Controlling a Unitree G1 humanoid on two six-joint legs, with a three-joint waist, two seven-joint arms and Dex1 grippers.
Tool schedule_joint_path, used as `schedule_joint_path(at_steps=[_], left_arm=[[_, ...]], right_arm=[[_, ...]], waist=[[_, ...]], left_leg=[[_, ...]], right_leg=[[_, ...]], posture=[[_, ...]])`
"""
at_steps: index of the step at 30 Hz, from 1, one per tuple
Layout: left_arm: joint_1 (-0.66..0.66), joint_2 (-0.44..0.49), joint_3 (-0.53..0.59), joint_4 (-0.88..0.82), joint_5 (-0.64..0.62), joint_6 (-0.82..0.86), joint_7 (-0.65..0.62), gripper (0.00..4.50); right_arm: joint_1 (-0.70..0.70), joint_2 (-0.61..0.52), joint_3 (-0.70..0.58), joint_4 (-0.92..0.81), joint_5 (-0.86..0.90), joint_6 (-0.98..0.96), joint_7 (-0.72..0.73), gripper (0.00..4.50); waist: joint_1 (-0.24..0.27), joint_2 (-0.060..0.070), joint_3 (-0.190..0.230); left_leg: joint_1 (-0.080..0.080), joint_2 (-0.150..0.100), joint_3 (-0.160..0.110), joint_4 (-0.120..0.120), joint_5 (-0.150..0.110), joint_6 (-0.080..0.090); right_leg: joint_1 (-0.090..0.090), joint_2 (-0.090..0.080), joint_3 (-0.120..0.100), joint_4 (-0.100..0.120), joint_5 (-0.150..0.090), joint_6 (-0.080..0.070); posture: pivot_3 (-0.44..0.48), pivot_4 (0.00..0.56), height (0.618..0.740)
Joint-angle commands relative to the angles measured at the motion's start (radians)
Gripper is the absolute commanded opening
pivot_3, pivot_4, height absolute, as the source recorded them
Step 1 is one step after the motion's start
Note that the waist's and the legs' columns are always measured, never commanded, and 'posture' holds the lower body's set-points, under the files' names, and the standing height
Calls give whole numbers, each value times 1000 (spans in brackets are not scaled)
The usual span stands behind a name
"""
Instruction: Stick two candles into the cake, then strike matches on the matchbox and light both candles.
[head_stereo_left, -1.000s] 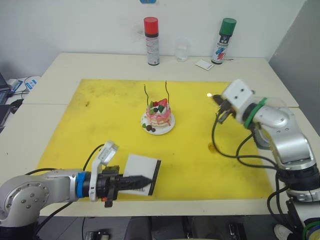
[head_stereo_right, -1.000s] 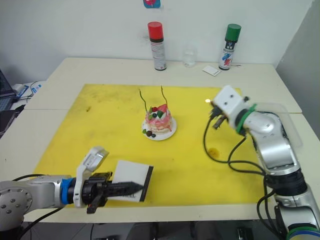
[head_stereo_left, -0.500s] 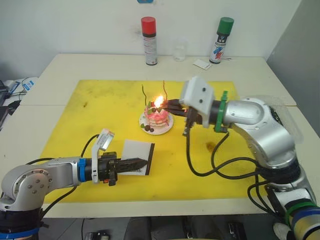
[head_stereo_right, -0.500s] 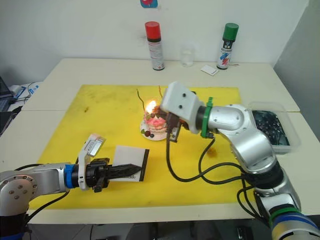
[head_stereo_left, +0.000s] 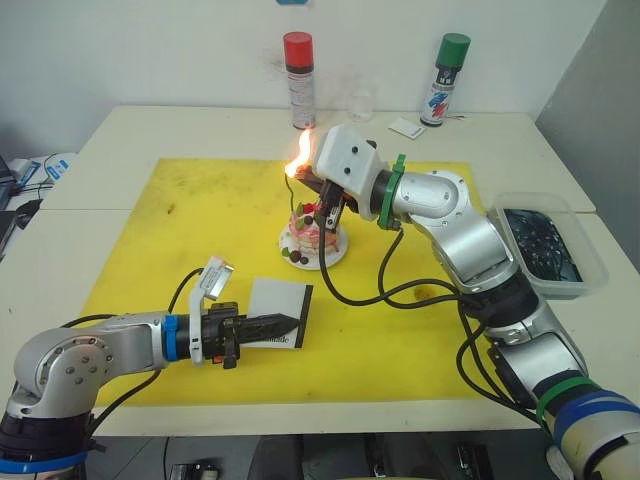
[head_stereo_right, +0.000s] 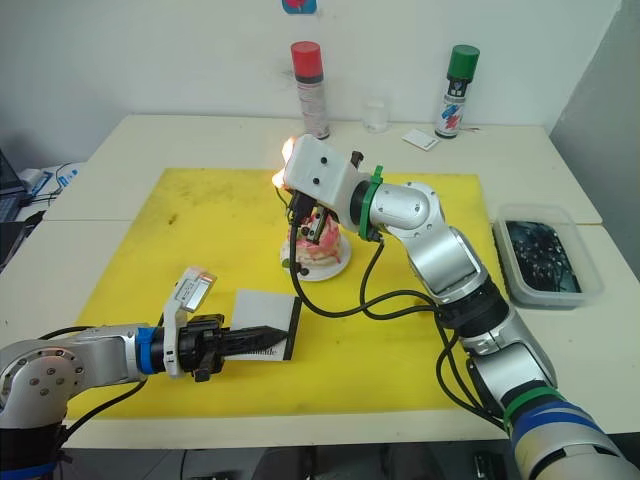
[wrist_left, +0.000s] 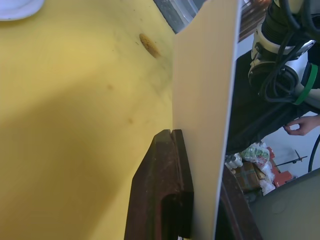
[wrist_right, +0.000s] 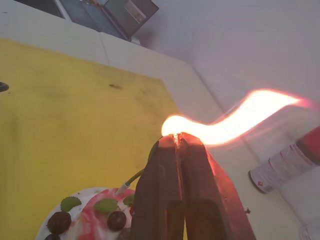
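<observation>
The right gripper (wrist_right: 178, 142) is pinched shut on a burning match (wrist_right: 176, 136), its flame (head_stereo_left: 297, 165) held just above the cake (head_stereo_left: 314, 228) at about 11 o'clock of it. A candle (wrist_right: 134, 179) rises from the cake's top beside the fingers. The left gripper (head_stereo_left: 283, 325) is clamped on the matchbox (head_stereo_left: 277, 313), at the cake's 7 o'clock on the yellow mat (head_stereo_left: 200, 215). The match looks light and brittle, probably best gripped at its unlit end; the thin candles likely bend easily.

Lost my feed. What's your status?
Left gripper shut on matchbox. Right gripper shut on burning match above cake. Nothing in the way.
</observation>
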Motion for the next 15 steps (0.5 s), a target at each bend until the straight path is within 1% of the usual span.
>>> schedule_joint_path(at_steps=[1,10,15], left_arm=[[-5,-6,6,-30,0,-20,4,0],[-14,-20,-3,-28,5,-25,9,0],[-17,-26,-6,-28,7,-27,11,0]], right_arm=[[-31,13,2,17,-32,-68,-2,30],[-55,38,-4,109,-93,-155,-10,30],[-53,41,-11,124,-97,-154,6,30]], waist=[[0,0,0],[0,0,0],[0,0,0]], left_leg=[[0,0,0,0,0,0],[0,0,0,0,0,0],[0,0,0,0,0,0]], right_leg=[[0,0,0,0,0,0],[0,0,0,0,0,0],[0,0,0,0,0,0]], posture=[[0,150,740],[0,150,740],[0,150,740]])
